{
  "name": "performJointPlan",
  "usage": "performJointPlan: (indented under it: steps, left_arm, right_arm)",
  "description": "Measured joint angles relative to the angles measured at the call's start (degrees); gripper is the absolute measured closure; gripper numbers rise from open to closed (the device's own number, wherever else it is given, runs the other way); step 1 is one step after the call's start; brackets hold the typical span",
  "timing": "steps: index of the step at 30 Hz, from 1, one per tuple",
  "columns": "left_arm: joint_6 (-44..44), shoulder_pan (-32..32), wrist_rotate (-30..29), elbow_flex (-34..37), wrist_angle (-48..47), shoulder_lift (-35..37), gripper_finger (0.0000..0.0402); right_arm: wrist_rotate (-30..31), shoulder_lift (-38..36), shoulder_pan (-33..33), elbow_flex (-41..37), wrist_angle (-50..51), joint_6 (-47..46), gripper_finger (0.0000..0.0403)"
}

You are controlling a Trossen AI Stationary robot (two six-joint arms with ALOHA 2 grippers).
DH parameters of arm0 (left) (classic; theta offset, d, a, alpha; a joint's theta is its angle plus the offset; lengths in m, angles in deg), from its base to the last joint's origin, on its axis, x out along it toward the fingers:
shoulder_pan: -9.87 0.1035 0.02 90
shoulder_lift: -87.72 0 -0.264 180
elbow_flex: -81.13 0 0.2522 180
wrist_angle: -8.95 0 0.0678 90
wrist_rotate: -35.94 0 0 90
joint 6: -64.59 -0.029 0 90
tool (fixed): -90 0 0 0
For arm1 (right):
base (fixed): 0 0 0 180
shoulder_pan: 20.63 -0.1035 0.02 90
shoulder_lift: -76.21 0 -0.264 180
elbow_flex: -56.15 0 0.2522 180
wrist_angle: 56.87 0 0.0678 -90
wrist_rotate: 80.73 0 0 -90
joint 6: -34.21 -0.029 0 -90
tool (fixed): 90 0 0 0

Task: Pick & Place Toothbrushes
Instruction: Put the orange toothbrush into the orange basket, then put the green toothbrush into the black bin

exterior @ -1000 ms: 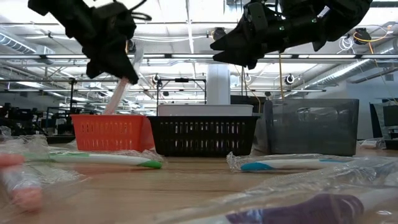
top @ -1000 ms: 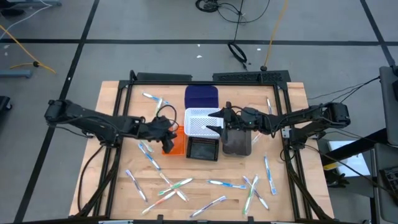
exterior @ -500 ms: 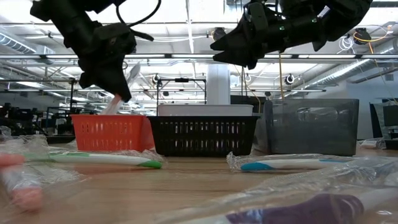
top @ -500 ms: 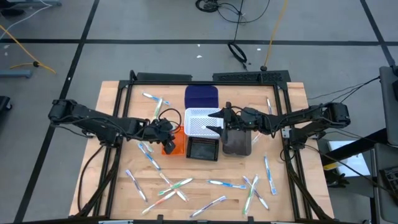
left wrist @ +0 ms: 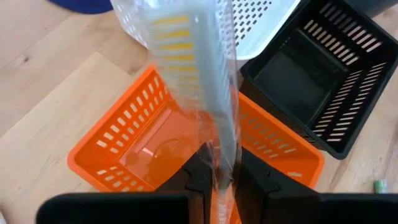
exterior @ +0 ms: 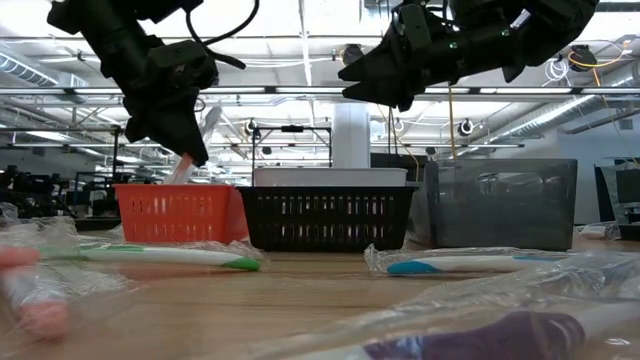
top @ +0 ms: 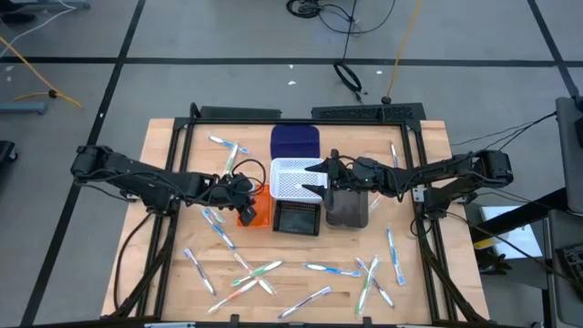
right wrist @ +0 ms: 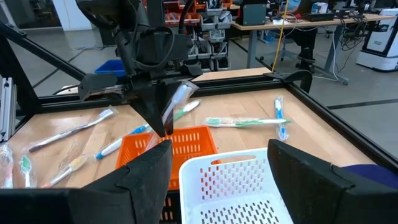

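My left gripper (top: 244, 193) hangs over the orange bin (top: 253, 209), shut on a clear-wrapped toothbrush (left wrist: 211, 93) whose lower end dips into that bin (exterior: 180, 170). My right gripper (top: 317, 177) is open above the white bin (top: 293, 178), touching nothing. Several wrapped toothbrushes (top: 264, 273) lie flat on the wooden table near its near edge; others (top: 228, 146) lie at the far left. In the low view, a green-tipped toothbrush (exterior: 160, 256) and a blue-tipped one (exterior: 460, 264) lie in front of the bins. My left gripper pinches the wrapped toothbrush between its two fingers (left wrist: 200, 177) on the wrapper around the handle (left wrist: 222, 158). It comes from above, slanting down. The toothbrush is tilted, lifted off the table, its lower end inside the orange bin.
A black bin (top: 297, 219), a grey bin (top: 348, 208) and a dark blue lid-like tray (top: 295, 141) stand around the white bin. A dark metal frame (top: 364, 111) runs along the table's far side and down both sides. More toothbrushes (top: 393, 255) lie near the right side.
My left gripper has come down and a little toward the orange bin, carrying the toothbrush lower, so its lower end now sits deeper in the bin. My right gripper has kept still.
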Motion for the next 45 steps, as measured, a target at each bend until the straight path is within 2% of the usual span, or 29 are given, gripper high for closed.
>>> performJointPlan:
  steps: [3, 12, 16, 27, 32, 35, 45]
  left_arm:
    - [-0.01, 0.0, -0.32, 0.0, -0.01, 0.0, 0.0329]
    - [0.18, 1.39, -2.76, 0.0, -0.31, 0.0, 0.0231]
    - [0.13, 2.61, -4.34, 0.0, -0.52, 0.11, 0.021]
    - [0.48, 7.86, -4.72, -0.04, -7.92, 1.77, 0.022]
    - [0.01, 11.08, -7.4, -0.04, -12.49, 1.77, 0.0228]
    - [0.45, 13.64, -9.18, -0.04, -15.64, 1.77, 0.0231]
    - [-0.22, 23.48, -8.62, -0.04, -20.56, 1.74, 0.0231]
  right_arm:
    - [0.0, 0.0, 0.0, 0.0, -0.02, 0.0, 0.0147]
    - [0.0, 0.0, 0.0, 0.0, 0.0, 0.0, 0.0147]
    - [0.0, 0.0, 0.0, 0.0, 0.0, 0.0, 0.0147]
    - [0.0, 0.0, 0.0, 0.0, 0.35, 0.0, 0.0147]
    - [0.0, 0.0, 0.0, 0.0, 0.63, 0.0, 0.0147]
    - [0.0, -0.01, 0.0, 0.0, 0.63, -0.09, 0.0147]
    - [0.0, -0.02, 0.0, 0.0, 0.63, -0.17, 0.0147]
